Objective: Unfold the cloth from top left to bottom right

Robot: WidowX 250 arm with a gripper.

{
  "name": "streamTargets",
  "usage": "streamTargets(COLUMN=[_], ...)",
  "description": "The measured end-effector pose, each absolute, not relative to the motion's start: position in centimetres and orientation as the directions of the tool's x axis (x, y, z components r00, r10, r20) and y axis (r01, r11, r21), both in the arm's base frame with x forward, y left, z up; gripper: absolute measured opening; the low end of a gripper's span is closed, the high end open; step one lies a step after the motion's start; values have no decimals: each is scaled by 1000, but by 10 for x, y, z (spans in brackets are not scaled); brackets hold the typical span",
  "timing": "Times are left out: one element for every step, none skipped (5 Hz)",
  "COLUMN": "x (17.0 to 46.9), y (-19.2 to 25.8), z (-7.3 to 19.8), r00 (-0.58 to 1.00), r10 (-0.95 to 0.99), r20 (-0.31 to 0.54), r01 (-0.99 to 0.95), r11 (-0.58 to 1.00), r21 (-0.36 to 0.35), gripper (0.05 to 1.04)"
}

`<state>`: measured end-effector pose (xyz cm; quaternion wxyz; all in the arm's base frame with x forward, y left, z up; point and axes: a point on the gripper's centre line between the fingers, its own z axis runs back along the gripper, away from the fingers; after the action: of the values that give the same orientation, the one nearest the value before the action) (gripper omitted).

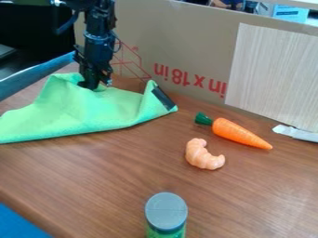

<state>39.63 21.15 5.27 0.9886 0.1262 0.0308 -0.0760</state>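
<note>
While red print point(189, 81) marks the cardboard point(177, 32), the jaws touch the green cloth point(93, 111), opening and grip unclear.

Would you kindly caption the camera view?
Black gripper down at a rumpled green cloth, an orange toy carrot on the table.

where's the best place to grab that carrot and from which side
Best grip the carrot from above, pinching across its thick end beside the green top: it lies on its side and narrows toward the tip, likely a weaker hold.
</note>
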Motion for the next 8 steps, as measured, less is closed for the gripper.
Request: streamTargets(x=[384,363,348,331,310,278,248,232], y=[204,191,178,170,160,150,141,133], z=[78,102,118,121,120,118,109,101], r00=[986,979,967,953,928,894,855,836], r10=[-158,-204,-253,-302,-370,-443,-513,-542], r20=[-42,1,28,31,42,71,80,89], r01=[164,201,247,295,361,430,497,522], r11=[963,964,958,946,923,891,852,835], r21=[215,176,143,130,134,143,164,177], gripper=[69,69,68,68,68,68,68,68])
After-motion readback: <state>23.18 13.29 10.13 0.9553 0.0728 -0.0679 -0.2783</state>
